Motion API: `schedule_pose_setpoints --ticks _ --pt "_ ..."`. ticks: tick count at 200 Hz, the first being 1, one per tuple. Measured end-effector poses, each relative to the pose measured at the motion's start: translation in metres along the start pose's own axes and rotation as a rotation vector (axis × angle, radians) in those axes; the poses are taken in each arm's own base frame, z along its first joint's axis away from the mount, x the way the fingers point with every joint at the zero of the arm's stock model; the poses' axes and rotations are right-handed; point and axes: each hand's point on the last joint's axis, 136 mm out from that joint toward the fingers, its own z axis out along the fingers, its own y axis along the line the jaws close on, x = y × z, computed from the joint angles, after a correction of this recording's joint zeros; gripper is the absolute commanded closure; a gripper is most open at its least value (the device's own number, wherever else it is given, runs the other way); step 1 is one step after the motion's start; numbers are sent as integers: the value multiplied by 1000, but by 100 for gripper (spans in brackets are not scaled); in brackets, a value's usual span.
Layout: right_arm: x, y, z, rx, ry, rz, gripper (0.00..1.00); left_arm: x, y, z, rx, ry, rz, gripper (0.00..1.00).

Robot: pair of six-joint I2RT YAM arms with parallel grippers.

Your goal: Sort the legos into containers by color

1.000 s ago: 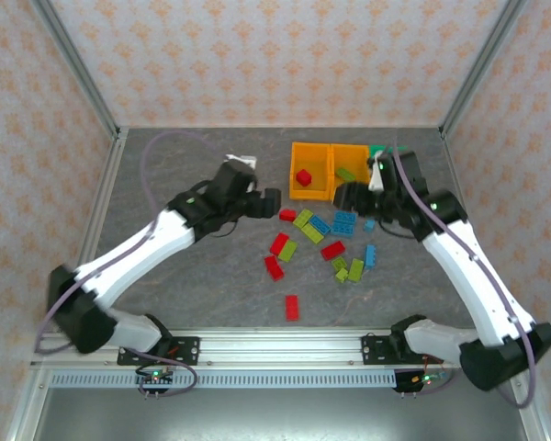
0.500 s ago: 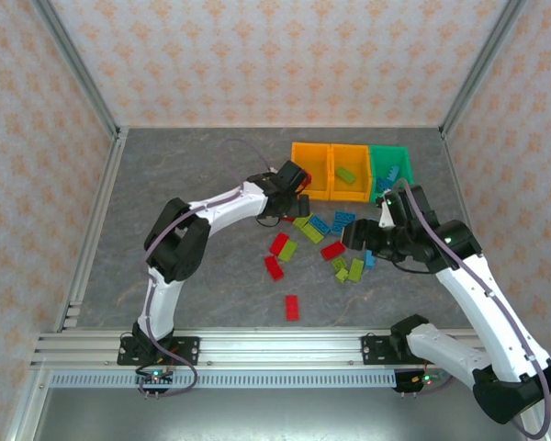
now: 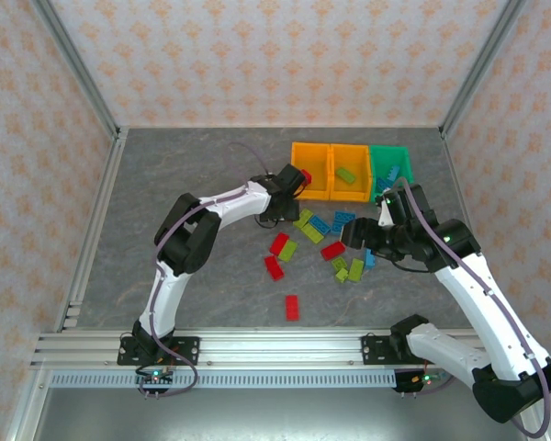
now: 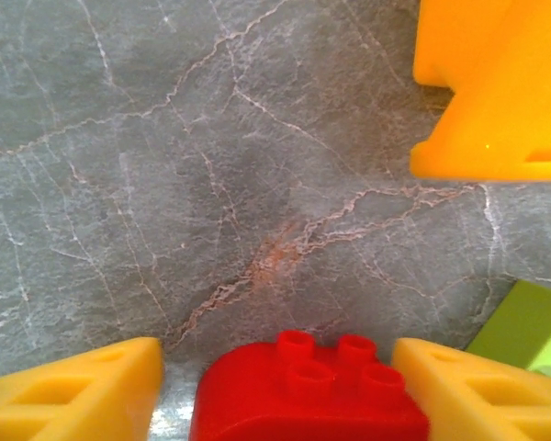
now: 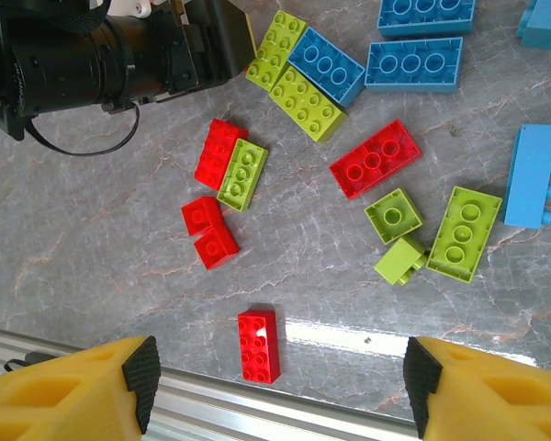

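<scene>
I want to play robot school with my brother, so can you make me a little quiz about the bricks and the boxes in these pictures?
1. How many bins stand in the row?
2. True or false: the right jaws hold a blue brick.
3. What colour is the brick that sits between the left jaws? A blue, B red, C lime.

Key
1. Three: two orange and one green.
2. False. The right jaws stand open with nothing between them.
3. B, red.
</scene>
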Motion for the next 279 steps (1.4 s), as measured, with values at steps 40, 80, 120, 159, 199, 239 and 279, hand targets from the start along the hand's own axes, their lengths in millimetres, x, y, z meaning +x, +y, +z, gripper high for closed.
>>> schedule_pose_setpoints --ticks 40,80,120,159,199,239,279 --pt "0 0 0 -1 -2 28 28 -3 4 0 -2 -8 -4 62" --pt "-2 2 -1 -8 -11 53 28 6 13 -25 13 -8 -6 62" --pt "-4 2 -6 -18 -38 66 28 -45 -27 -104 142 -196 -14 63" --pt "-4 2 -14 -29 -72 81 28 -125 -79 -135 211 -406 1 61" --pt "-4 -1 -25 -32 -115 83 28 -167 -103 -87 185 -462 55 39" --pt "-3 -5 -28 -19 -128 84 28 -168 -100 -56 140 -433 117 28" --pt "-6 -7 -25 3 -133 86 28 -165 -101 -82 172 -420 135 30"
